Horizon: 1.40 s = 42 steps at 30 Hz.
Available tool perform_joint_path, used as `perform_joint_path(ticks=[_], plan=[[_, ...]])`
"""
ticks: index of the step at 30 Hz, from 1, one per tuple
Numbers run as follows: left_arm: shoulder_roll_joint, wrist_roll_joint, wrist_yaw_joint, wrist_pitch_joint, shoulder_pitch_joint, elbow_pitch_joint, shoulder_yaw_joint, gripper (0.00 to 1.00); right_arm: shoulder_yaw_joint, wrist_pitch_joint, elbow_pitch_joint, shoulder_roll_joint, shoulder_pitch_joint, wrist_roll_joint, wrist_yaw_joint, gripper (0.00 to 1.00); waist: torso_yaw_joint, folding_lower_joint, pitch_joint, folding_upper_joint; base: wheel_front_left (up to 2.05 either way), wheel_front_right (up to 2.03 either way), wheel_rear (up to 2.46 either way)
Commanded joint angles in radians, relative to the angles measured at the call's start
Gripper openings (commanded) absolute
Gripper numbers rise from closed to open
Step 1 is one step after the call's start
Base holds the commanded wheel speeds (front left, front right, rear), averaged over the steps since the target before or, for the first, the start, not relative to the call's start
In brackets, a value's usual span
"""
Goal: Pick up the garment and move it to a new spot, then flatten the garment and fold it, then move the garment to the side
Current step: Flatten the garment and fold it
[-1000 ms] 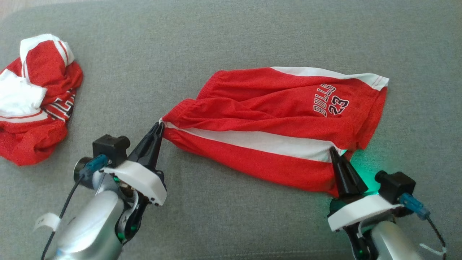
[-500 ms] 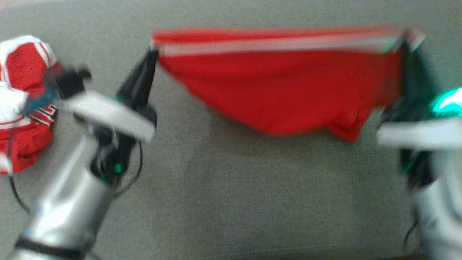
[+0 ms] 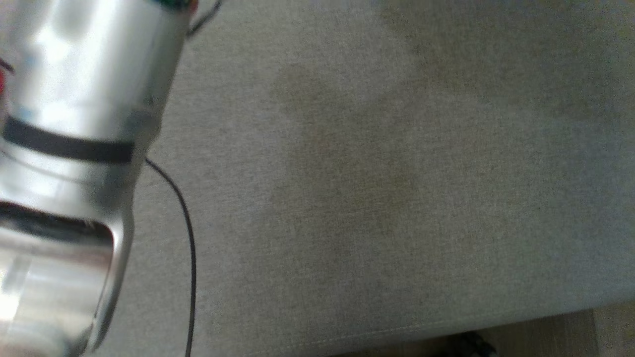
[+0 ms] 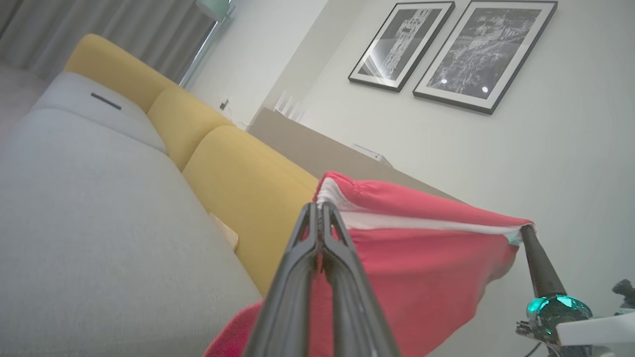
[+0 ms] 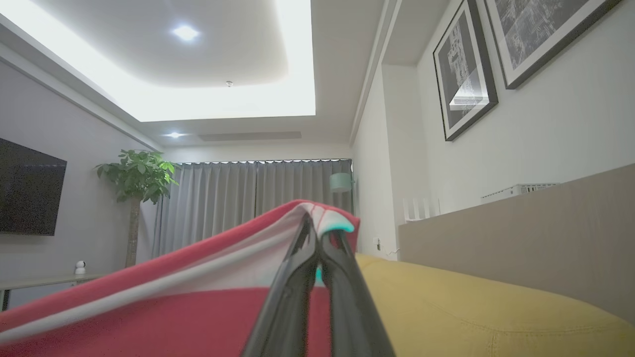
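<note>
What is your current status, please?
Left tool shut on red shorts. Right tool shut on their other end. Shorts stretched between both, off the grey sofa. Nothing seen in the way.

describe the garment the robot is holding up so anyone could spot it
Start at the yellow sofa cushions. In front of them, stretched in the air between the left pincer and the right pincer, hangs the garment. It is bright red with a white stripe along its top edge, unlike the plain cushions behind it.
</note>
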<state>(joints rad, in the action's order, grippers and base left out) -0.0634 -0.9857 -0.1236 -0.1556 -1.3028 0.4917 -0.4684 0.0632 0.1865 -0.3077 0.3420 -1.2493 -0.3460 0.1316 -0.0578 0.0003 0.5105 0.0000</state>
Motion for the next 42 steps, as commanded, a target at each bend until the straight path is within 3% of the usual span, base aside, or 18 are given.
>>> perform_joint_path(ticks=[1, 6, 15, 23, 30, 37, 42], plan=[[-0.03, 0.018, -0.005, -0.041, -0.068, 0.003, 0.017, 0.0, 0.001, 0.009, 0.017, 0.014, -0.035, 0.011, -0.001, 0.0, -0.031, -0.0003, 0.06, 0.0, 0.0, 0.0, 0.0], [-0.058, 0.005, -0.007, -0.075, -0.007, 0.035, -0.088, 0.0, -0.067, 0.001, 0.026, 0.014, 0.049, -0.008, -0.001, 0.0, -0.03, -0.0003, 0.098, 0.0, 0.0, 0.0, 0.0], [-0.134, -0.042, -0.007, -0.105, 0.297, -0.01, -0.198, 0.0, -0.05, 0.016, 0.139, -0.011, 0.442, -0.064, -0.001, 0.0, 0.016, -0.0003, 0.068, 0.0, 0.0, 0.0, 0.0], [-0.149, 0.088, -0.007, -0.106, 0.714, -0.19, -0.121, 0.0, -0.001, -0.043, 0.368, -0.114, 0.908, -0.11, -0.001, 0.0, 0.036, -0.0003, -0.092, 0.0, 0.0, 0.0, 0.0], [-0.138, 0.226, -0.007, -0.106, 0.991, -0.284, -0.027, 0.0, 0.0, -0.129, 0.522, -0.165, 1.214, -0.129, -0.001, 0.0, 0.046, -0.0003, -0.21, 0.0, 0.0, 0.0, 0.0], [-0.144, 0.297, -0.007, -0.106, 1.189, -0.385, 0.054, 0.0, -0.014, -0.237, 0.717, -0.175, 1.426, -0.146, -0.001, 0.0, 0.077, -0.0003, -0.279, 0.0, 0.0, 0.0, 0.0], [-0.16, 0.302, -0.004, -0.103, 1.237, -0.462, 0.072, 0.0, 0.021, -0.304, 0.832, -0.175, 1.464, -0.112, -0.001, 0.0, 0.1, -0.0003, -0.263, 0.0, 0.0, 0.0, 0.0]])
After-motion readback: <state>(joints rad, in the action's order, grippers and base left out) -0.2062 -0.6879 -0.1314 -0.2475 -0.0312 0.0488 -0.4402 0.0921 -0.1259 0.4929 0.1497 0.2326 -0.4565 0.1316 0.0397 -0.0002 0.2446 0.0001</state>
